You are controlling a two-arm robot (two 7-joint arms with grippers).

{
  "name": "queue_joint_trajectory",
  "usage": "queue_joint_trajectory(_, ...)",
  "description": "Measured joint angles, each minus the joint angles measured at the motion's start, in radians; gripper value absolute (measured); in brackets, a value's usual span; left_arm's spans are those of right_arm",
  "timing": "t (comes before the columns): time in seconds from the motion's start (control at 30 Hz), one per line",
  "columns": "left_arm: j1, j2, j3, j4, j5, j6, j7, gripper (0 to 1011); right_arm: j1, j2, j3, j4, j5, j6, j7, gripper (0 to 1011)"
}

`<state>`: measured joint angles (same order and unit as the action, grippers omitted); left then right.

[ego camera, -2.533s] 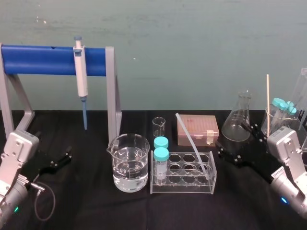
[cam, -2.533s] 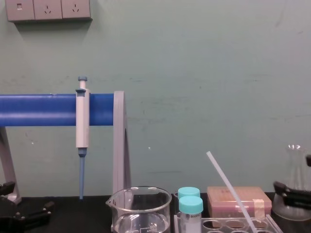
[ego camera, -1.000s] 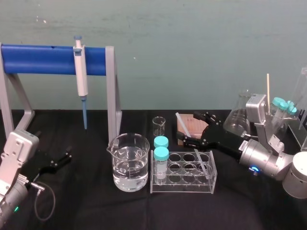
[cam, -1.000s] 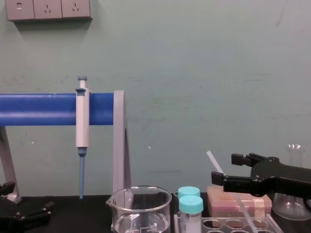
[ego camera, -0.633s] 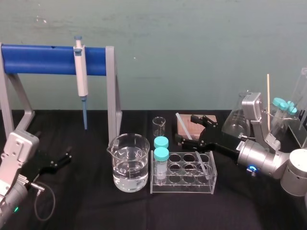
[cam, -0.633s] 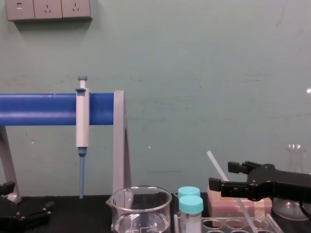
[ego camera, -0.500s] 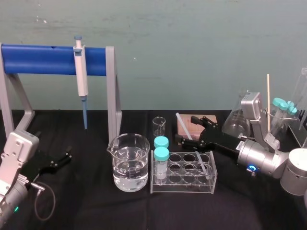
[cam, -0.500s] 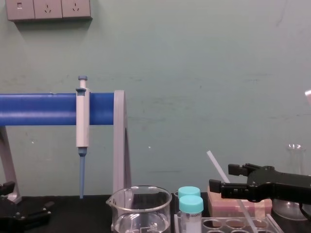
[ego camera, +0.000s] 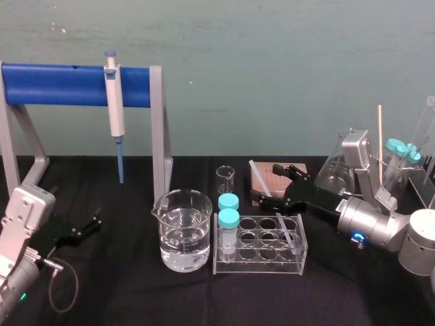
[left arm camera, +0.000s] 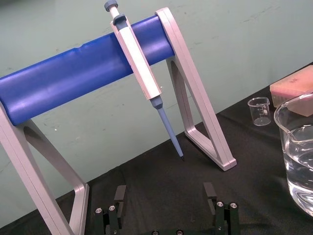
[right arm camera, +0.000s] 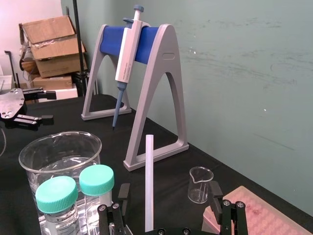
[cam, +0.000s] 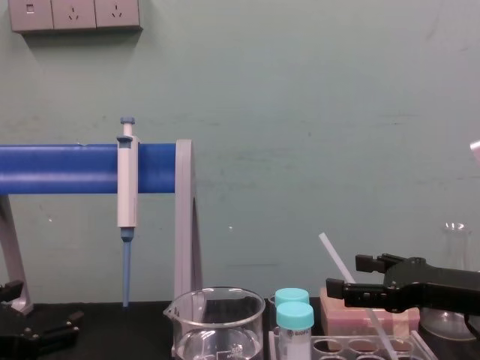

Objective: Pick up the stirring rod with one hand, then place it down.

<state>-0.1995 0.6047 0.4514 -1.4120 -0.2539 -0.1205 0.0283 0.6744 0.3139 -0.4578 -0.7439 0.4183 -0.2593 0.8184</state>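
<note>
Desk [ego camera: 136, 299] front-left corner: left tool [left arm camera: 164, 188] parked low, fingers spread, nothing between them. Front middle: clear test-tube rack [ego camera: 258, 263] with two teal-capped tubes [ego camera: 228, 219] at its left end. A large beaker [ego camera: 181, 234] of clear liquid is just beside it on the left.

In the rack, the stirring rod [ego camera: 255, 172] has its lower end in a right-end cell (can't tell which row). It leans up toward the back and left, top end well above the rack.

Coming in from the right edge, the right tool [ego camera: 270, 184] sits level over the rack's back side. Its fingers are spread, one on each side of the rod's upper half. In the right wrist view the rod sits between the fingers [right arm camera: 122, 196] with a gap on both sides, nearer one of them. No contact visible, so not gripped.

Behind that: small empty beaker [ego camera: 225, 178], pink box [cam: 352, 319] partly hidden by the tool, conical flask [ego camera: 327, 178] toward the right.

Back left: blue-barred stand [ego camera: 61, 85] with the pipette [ego camera: 114, 109] hanging from it, tip down.
</note>
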Motion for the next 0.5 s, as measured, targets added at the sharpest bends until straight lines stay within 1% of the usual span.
queue_joint_trajectory(0.37,0.000,0.000,0.000,0.000,0.000,0.000,0.000,1000,-0.002,0.001,-0.001,-0.003,0.000,-0.001,0.000,1003)
queue_joint_trajectory(0.5,0.000,0.000,0.000,0.000,0.000,0.000,0.000,1000,-0.002,0.001,-0.001,-0.004,0.000,-0.001,0.000,955)
